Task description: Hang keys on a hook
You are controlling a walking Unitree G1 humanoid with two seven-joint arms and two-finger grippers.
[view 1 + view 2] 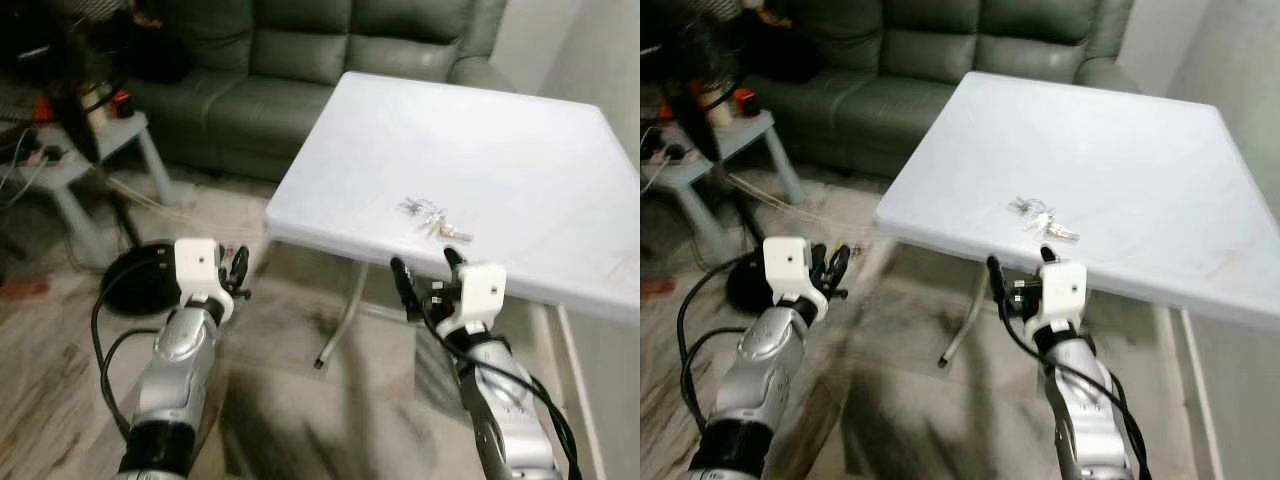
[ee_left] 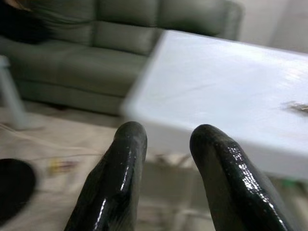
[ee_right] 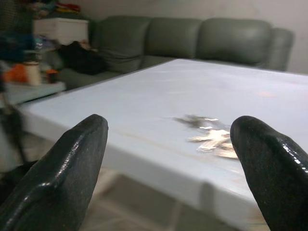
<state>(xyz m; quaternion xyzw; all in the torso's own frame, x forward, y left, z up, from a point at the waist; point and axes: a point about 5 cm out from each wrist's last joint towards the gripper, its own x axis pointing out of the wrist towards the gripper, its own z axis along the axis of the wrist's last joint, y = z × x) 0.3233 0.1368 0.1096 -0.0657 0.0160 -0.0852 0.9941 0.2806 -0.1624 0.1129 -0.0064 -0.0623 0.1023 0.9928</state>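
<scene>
A bunch of silver keys (image 1: 433, 221) lies near the front edge of the white table (image 1: 520, 150); the right wrist view has the keys (image 3: 209, 136) just ahead between the fingers. My right gripper (image 1: 426, 267) is open, raised in front of the table's edge just short of the keys. My left gripper (image 1: 238, 271) hangs over the floor left of the table, its fingers (image 2: 120, 173) a narrow gap apart with nothing between them. No hook can be made out.
A green sofa (image 1: 300, 70) stands behind the table. At the left is a small grey side table (image 1: 70, 165) with clutter and cables, and a black round object (image 1: 135, 275) lies on the floor. A white wall (image 1: 610, 60) runs along the right.
</scene>
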